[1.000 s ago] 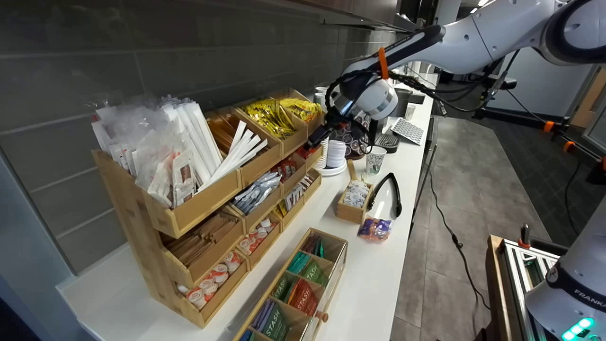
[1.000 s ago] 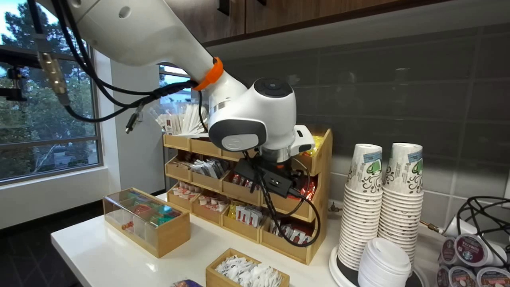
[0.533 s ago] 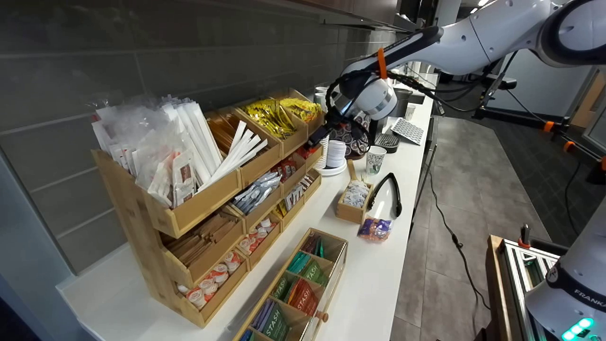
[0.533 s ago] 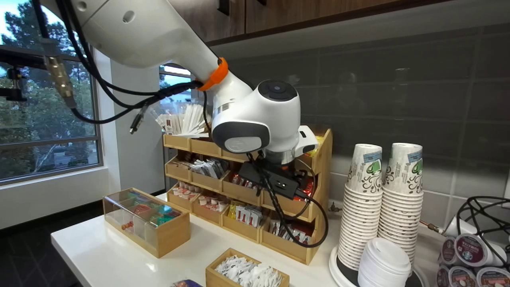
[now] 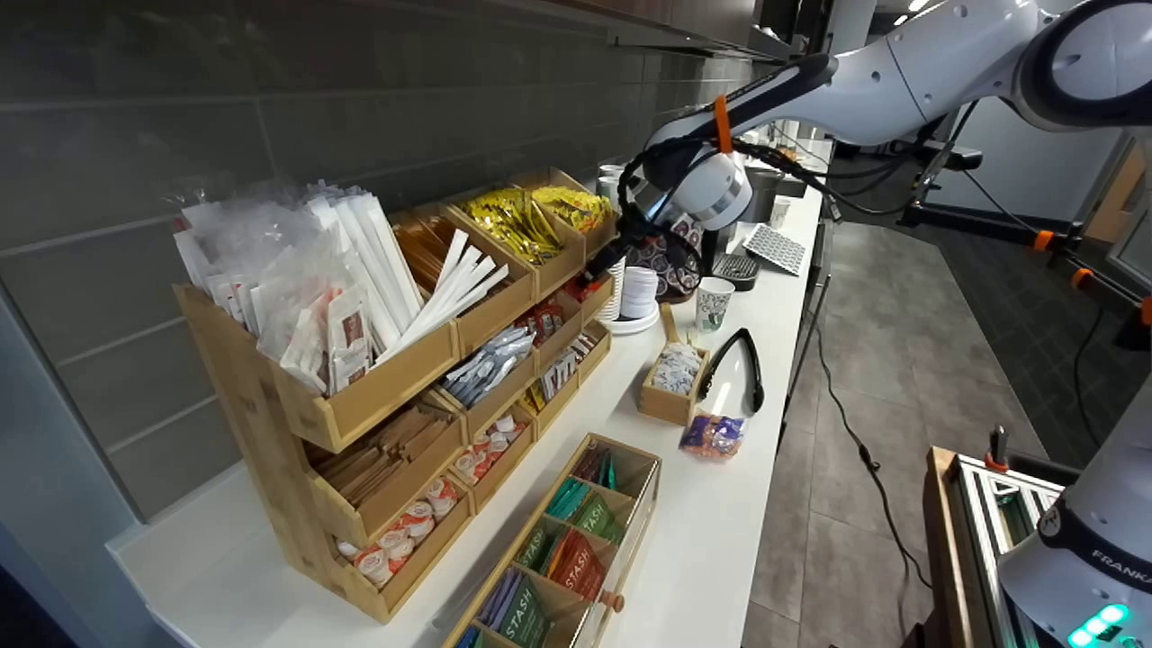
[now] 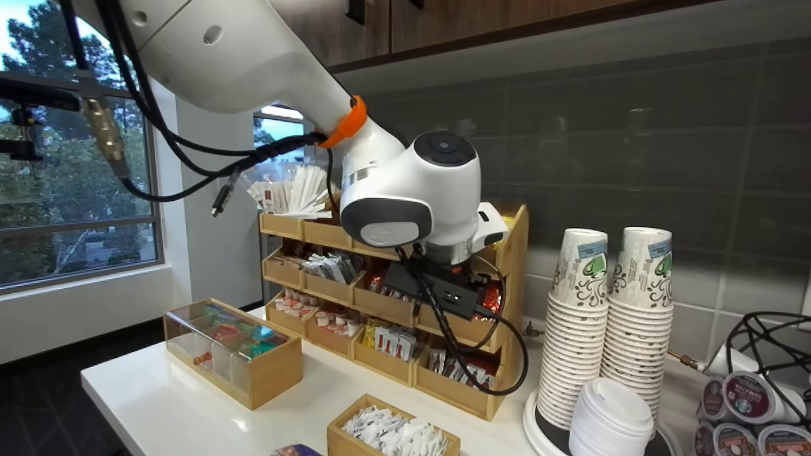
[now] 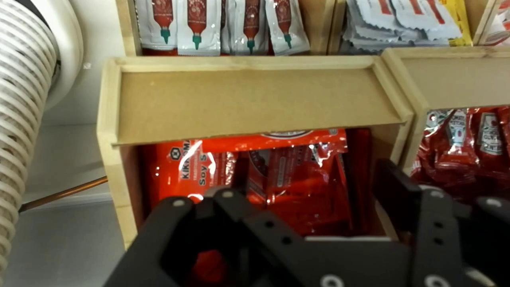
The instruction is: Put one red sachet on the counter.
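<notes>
At the end of the middle tier of a stepped, light-wood rack (image 6: 519, 266), next to tall stacks of printed white paper cups (image 6: 573, 342), a black two-fingered gripper (image 7: 306, 183) hangs on its white, jointed robot arm (image 6: 253, 69) before a pale wooden bin (image 7: 255, 103). Its fingers (image 7: 398, 187) stand wide apart with nothing seen between them but the bin's contents behind, and nothing gripped; whether a fingertip touches anything cannot be told. Inside that bin lie the small, flat, glossy red sachets (image 7: 303, 171) in a loose heap, some lettered as soy sauce, one stretched along the front wall; which of them is meant is not clear. Just beside, another compartment holds darker red ketchup packets (image 7: 470, 147), and the tier below carries silvery-white packets printed with a red bottle (image 7: 197, 24). Shiny yellow crinkled packets (image 5: 513, 225) fill part of the top tier. Under the rack, in both exterior views, runs the long, smooth white counter (image 5: 693, 549), bearing a clear-lidded wooden tea box (image 6: 275, 373) and a small wooden box of white paper packets (image 6: 339, 434).
</notes>
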Available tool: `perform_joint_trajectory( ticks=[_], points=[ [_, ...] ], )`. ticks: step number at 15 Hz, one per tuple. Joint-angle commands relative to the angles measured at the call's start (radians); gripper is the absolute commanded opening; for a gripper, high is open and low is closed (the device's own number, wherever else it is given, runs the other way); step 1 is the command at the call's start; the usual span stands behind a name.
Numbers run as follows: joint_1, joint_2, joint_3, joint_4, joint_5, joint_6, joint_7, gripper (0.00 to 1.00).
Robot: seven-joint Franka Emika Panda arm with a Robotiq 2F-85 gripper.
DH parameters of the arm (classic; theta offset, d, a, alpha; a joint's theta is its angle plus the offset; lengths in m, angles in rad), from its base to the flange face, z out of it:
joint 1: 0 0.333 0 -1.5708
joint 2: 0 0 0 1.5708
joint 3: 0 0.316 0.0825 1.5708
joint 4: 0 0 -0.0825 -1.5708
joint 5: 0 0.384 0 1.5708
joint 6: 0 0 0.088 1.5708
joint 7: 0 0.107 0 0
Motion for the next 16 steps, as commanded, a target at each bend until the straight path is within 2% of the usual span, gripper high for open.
perform_joint_trajectory(
  ticks=[1, 5, 6, 11, 13, 15, 16],
  points=[
    [0.034, 0.018, -0.033, 0.018, 0.034, 0.012, -0.038, 0.77],
    [0.053, 0.029, -0.053, 0.023, 0.026, 0.024, -0.039, 0.8],
    [0.03, 0.034, -0.025, 0.021, 0.01, 0.036, -0.035, 0.81],
    [0.031, 0.047, -0.017, 0.024, 0.009, 0.065, -0.04, 0.74],
    [0.031, 0.052, -0.016, 0.026, 0.006, 0.071, -0.041, 0.69],
    [0.031, 0.056, -0.014, 0.029, 0.007, 0.077, -0.043, 0.55],
    [0.03, 0.056, -0.014, 0.03, 0.007, 0.078, -0.043, 0.54]
  ],
)
